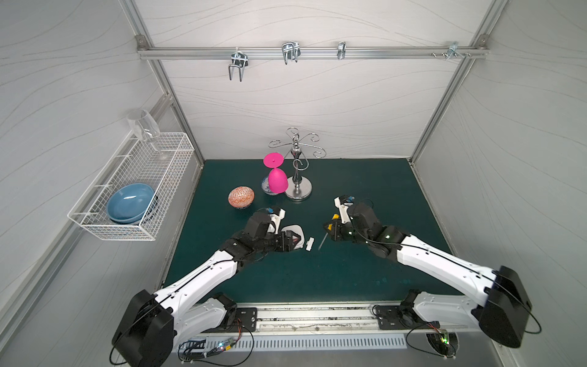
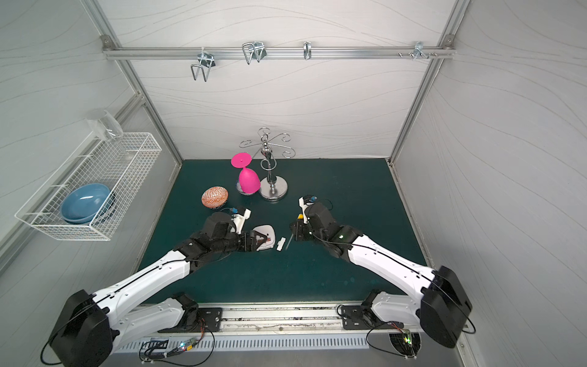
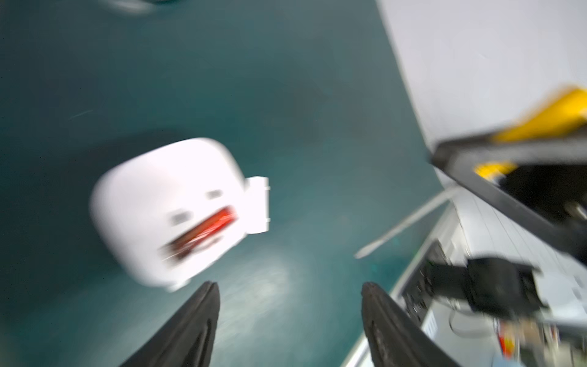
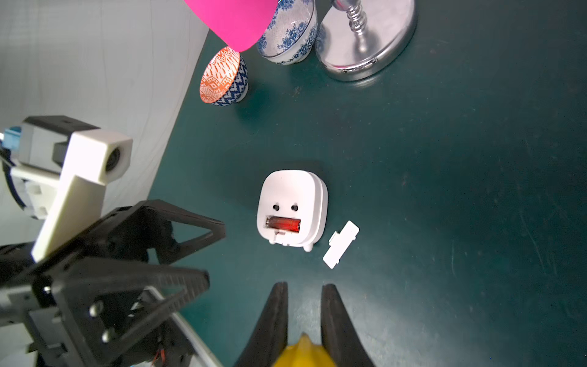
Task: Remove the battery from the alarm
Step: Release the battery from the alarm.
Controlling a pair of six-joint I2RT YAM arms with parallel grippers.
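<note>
- On the dark green mat (image 1: 349,270), near its middle, the alarm (image 4: 292,203) lies face down with its plain white back up.
- Its battery bay is uncovered, and the red battery (image 4: 284,224) lies flat inside it.
- A small white battery cover (image 4: 341,244) lies on the mat just beside the alarm, not touching it.
- The left gripper (image 3: 289,289) is released, fingers spread with nothing between them, close to the alarm. The left wrist view is blurred.
- The right gripper (image 4: 303,286) is clenched on a yellow-handled screwdriver (image 4: 303,352), whose thin shaft ends near the cover in both top views.
- Farther back are an orange-patterned bowl (image 4: 222,76) and a chrome stand (image 4: 365,41).
</note>
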